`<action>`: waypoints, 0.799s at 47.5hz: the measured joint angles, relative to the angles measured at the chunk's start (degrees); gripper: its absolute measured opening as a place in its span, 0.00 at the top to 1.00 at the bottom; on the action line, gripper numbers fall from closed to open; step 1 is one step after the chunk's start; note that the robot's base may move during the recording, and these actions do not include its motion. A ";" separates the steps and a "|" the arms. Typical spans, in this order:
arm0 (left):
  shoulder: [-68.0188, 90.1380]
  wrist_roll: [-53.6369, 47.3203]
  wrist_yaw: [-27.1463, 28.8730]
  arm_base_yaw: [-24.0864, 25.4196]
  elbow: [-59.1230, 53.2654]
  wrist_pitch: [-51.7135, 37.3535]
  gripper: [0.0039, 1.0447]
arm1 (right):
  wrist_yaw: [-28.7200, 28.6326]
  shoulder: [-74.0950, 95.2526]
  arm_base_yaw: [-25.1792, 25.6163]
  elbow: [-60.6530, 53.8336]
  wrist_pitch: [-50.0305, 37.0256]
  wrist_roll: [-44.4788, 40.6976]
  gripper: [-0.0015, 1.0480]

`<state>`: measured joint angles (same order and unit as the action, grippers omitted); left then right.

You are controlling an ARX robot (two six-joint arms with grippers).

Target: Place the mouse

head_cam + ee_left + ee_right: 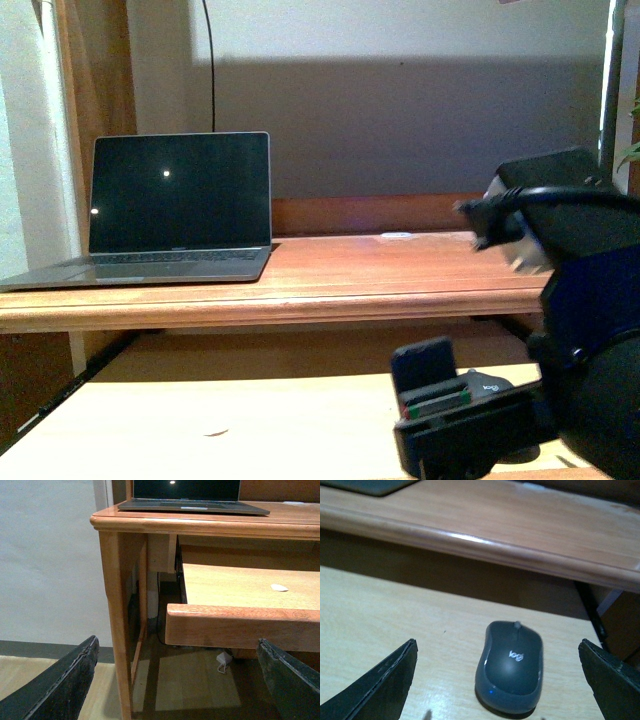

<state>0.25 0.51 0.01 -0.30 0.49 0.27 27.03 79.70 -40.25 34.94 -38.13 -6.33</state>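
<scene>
The mouse (511, 665) is a small dark grey oval with a white logo and a tiny blue light. It lies flat on the pale pull-out tray (380, 615), just under the desk top's rounded edge. My right gripper (496, 645) is open, with one finger on either side of the mouse and touching nothing. In the front view the right gripper (440, 395) is at the lower right, and a bit of the mouse (488, 383) shows behind it. My left gripper (175, 642) is open and empty, low down in front of the desk's left leg (117, 630).
An open laptop (180, 205) with a dark screen stands on the left of the desk top (400, 270). A small white object (397, 236) lies at the back of the desk top. A pale scrap (279, 587) lies on the tray. A white adapter (223, 658) is on the floor.
</scene>
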 joint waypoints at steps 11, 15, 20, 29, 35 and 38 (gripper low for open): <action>0.00 0.00 0.00 0.00 0.00 0.00 0.07 | 3.45 5.18 -0.48 3.98 4.96 0.55 0.07; 0.00 0.02 0.00 0.00 0.00 0.00 0.07 | 3.91 6.60 0.24 6.38 9.38 2.80 0.07; 0.00 0.02 0.00 0.00 0.00 0.00 0.07 | 4.76 8.15 1.01 8.87 13.68 4.94 0.07; 0.00 0.00 0.00 0.00 0.00 0.00 0.07 | 5.11 10.75 2.05 13.51 19.32 8.07 0.07; 0.00 0.00 0.00 0.00 0.00 0.00 0.07 | 4.59 11.78 2.54 16.20 23.23 10.01 0.07; 0.00 0.02 0.00 0.00 0.00 0.00 0.07 | 4.46 12.57 2.78 17.29 24.94 10.93 0.07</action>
<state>0.25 0.54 0.01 -0.30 0.49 0.27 31.48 92.27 -37.47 52.23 -13.19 4.60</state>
